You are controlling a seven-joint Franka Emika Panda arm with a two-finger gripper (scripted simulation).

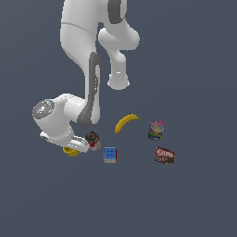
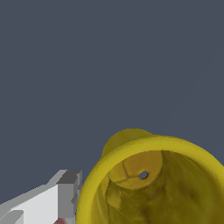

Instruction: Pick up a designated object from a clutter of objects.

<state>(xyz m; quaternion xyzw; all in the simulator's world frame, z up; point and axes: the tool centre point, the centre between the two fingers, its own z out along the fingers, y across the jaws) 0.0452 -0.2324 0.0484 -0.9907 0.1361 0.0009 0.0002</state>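
The yellow cup [image 1: 70,151] peeks out under my hand at the exterior view's left end of the clutter. In the wrist view the cup [image 2: 153,183] is very close, its open mouth towards the camera. My gripper [image 1: 73,147] is down at the cup, mostly hidden by the wrist. One grey finger [image 2: 66,196] shows just outside the cup's rim; the other finger is out of view, so I cannot tell how the jaws stand. The red-and-white can [image 1: 92,139] stands right beside my hand.
A blue cube [image 1: 110,154] lies near the can. The yellow banana [image 1: 126,122] lies further back. A small colourful box [image 1: 156,130] and a dark red-brown box [image 1: 164,156] lie at the exterior view's right. The floor is plain dark grey.
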